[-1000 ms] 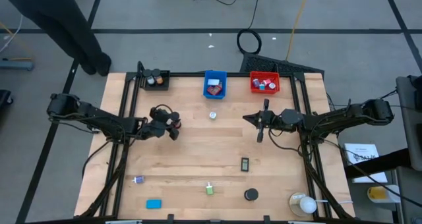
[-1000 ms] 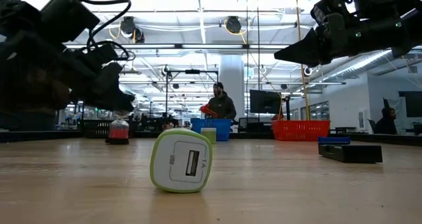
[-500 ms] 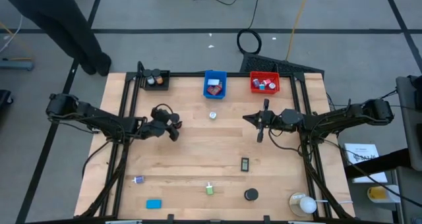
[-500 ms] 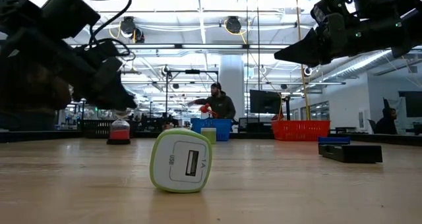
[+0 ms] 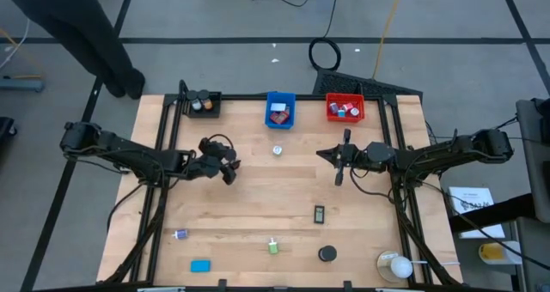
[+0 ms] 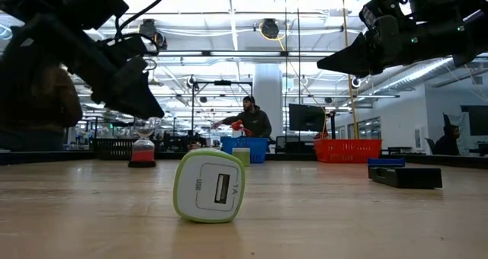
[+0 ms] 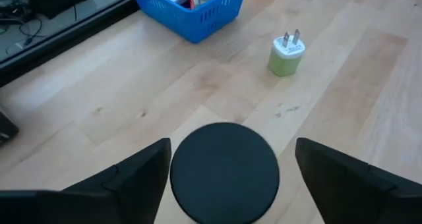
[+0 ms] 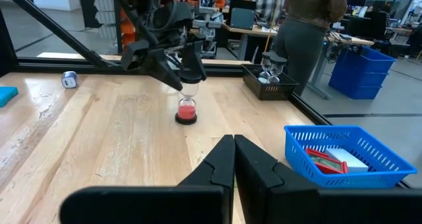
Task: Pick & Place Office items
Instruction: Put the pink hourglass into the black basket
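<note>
Left gripper (image 5: 225,163) hovers over the table, left of and a little in front of the blue bin (image 5: 280,109), and its fingers (image 7: 125,184) are spread wide on either side of the round black cap of a red-sand hourglass (image 8: 186,109). There is a sliver of wood showing between the cap and the finger on one side, and on the other I cannot tell whether they touch, so the jaws are apart and nothing is clamped. The hourglass (image 6: 142,148) stands upright on the wood, base flat on the table. Just in front of the blue bin lies a green-and-white plug (image 5: 277,150), prongs up in the left wrist view (image 7: 287,55), apart from the gripper. The bin itself holds red and white pieces. Over to the right gripper (image 5: 322,154): it hangs in the air in front and to the right of the blue bin, fingers pressed together with nothing between them. Far in front of the blue bin, near the table's front edge, a second green plug (image 5: 272,247) lies on its side. A black block (image 5: 319,213) sits between that plug and the bin, off to the right. A black disc (image 5: 326,254) rests right of the second plug. A blue block (image 5: 200,265) and a small blue-and-white roll (image 5: 180,234) lie far to the bin's front left.
</note>
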### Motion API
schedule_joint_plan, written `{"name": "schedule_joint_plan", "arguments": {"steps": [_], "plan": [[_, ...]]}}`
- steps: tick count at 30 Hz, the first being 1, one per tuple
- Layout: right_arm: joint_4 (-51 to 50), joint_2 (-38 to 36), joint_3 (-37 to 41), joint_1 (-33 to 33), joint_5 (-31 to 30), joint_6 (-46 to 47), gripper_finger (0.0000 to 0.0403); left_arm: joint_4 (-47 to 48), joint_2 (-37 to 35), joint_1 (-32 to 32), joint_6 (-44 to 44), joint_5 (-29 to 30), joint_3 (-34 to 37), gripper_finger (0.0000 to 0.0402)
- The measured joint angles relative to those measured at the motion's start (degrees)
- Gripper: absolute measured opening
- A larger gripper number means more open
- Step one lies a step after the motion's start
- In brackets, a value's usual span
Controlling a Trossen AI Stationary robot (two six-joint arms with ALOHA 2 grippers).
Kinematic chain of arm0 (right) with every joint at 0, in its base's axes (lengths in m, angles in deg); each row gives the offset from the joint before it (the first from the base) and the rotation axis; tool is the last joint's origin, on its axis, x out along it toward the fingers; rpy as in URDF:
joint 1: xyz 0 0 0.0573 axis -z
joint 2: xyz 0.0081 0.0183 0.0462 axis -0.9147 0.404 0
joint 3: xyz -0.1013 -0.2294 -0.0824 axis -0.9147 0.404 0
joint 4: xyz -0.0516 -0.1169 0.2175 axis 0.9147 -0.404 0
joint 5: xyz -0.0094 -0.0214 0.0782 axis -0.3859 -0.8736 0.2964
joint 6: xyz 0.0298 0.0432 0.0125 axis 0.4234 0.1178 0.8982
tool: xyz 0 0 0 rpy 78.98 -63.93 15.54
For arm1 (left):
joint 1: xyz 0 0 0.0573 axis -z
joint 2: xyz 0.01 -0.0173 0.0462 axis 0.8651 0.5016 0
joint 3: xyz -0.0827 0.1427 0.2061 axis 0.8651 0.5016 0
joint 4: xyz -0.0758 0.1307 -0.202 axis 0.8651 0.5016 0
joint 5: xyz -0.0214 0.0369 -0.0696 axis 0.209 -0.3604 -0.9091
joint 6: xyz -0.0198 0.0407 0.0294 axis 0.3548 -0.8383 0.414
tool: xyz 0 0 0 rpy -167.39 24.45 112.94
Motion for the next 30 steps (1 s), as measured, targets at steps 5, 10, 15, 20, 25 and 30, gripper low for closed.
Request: {"name": "schedule_joint_plan", "arguments": {"steps": [5, 10, 15, 20, 25, 30], "plan": [[0.0, 0.0, 0.0, 0.0, 0.0, 0.0, 0.0004, 2.4, 0.0, 0.0, -0.1, -1.1, -2.0, 0.0344], [0.0, 0.0, 0.0, 0.0, 0.0, 0.0, 0.0004, 4.8, 0.0, 0.0, -0.1, -2.9, -3.9, 0.0345], [0.0, 0.0, 0.0, 0.0, 0.0, 0.0, 0.0004, 5.0, 0.0, 0.0, -0.1, -3.6, -4.1, 0.0344], [0.0, 0.0, 0.0, 0.0, 0.0, 0.0, 0.0004, 5.0, 0.0, 0.0, -0.1, -4.3, -4.1, 0.0344], [0.0, 0.0, 0.0, 0.0, 0.0, 0.0, 0.0004, 5.1, 0.1, 0.0, 0.1, -4.3, -4.1, 0.0344], [0.0, 0.0, 0.0, 0.0, 0.0, 0.0, 0.0004, 5.2, 1.1, 0.0, 0.4, -4.3, -4.1, 0.0345]]}}
